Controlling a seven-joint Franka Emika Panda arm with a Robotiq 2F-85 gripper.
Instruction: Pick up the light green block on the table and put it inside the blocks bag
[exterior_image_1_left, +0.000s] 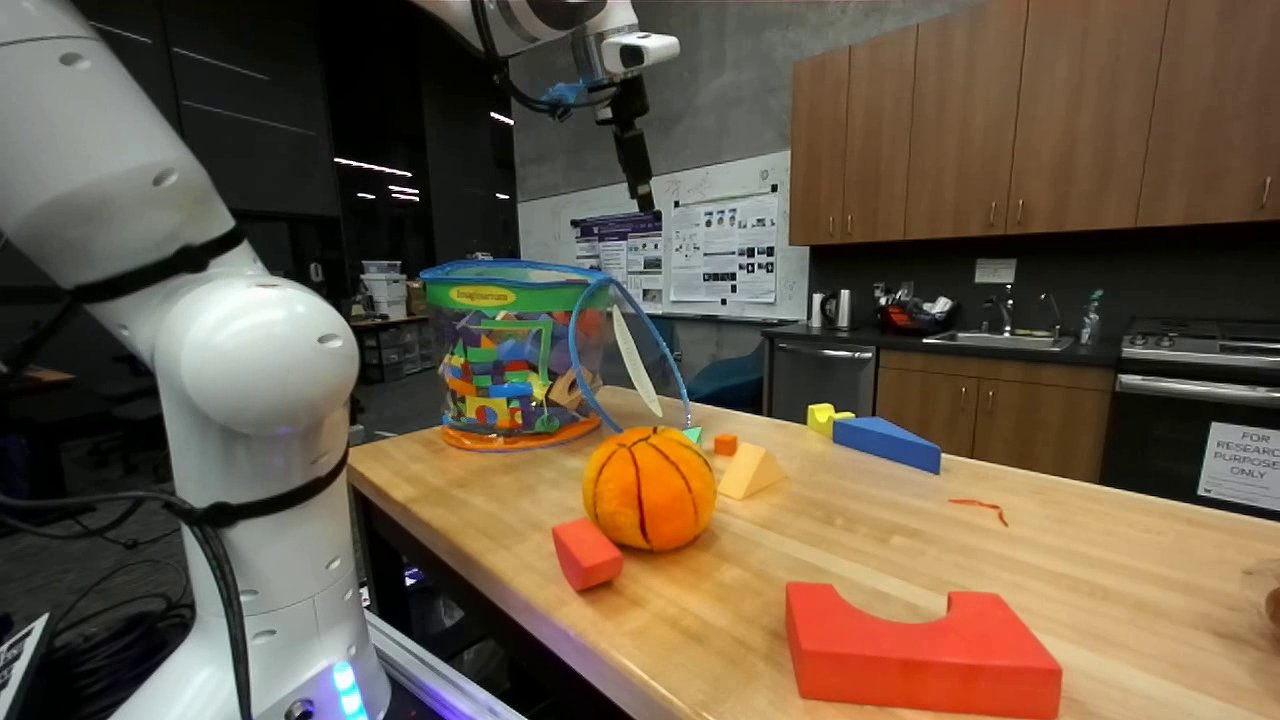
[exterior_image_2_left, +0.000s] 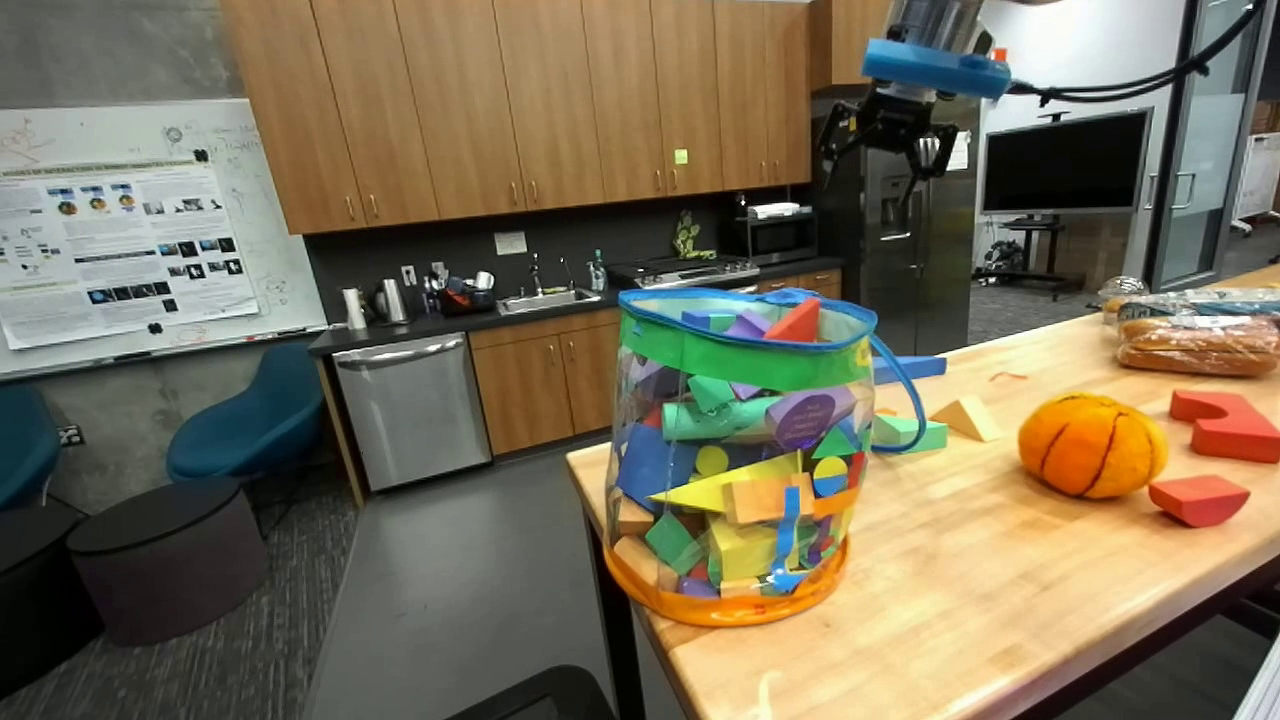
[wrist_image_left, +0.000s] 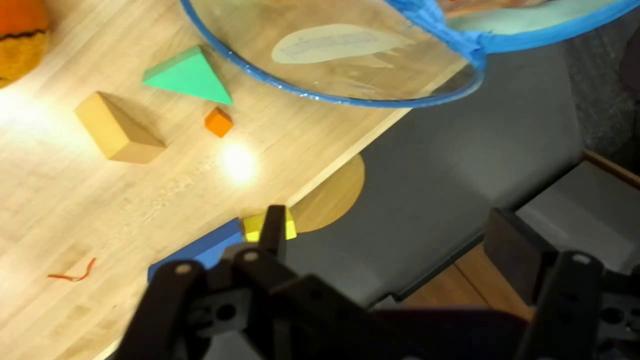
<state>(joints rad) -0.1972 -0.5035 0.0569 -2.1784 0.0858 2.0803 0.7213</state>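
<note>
The light green block (wrist_image_left: 189, 79) is a flat triangle lying on the wooden table (wrist_image_left: 190, 185). In an exterior view it lies just beyond the bag's open lid (exterior_image_2_left: 925, 434); in another exterior view only a small corner shows (exterior_image_1_left: 692, 435). The clear blocks bag (exterior_image_1_left: 500, 380), full of coloured blocks, stands at the table's end with its blue-rimmed lid hanging open; it also shows here (exterior_image_2_left: 690, 460). My gripper (exterior_image_2_left: 870, 185) is high above the table, open and empty. In the wrist view its fingers (wrist_image_left: 385, 225) are wide apart with nothing between them.
Near the green block lie a small orange cube (wrist_image_left: 218, 122) and a tan prism (wrist_image_left: 117, 132). An orange ball (exterior_image_1_left: 650, 490), a red block (exterior_image_1_left: 587, 553), a red arch (exterior_image_1_left: 920, 655), a blue wedge (exterior_image_1_left: 885, 443) and a yellow block (exterior_image_1_left: 825, 418) are also on the table. Packaged bread (exterior_image_2_left: 1195, 342) lies farther along.
</note>
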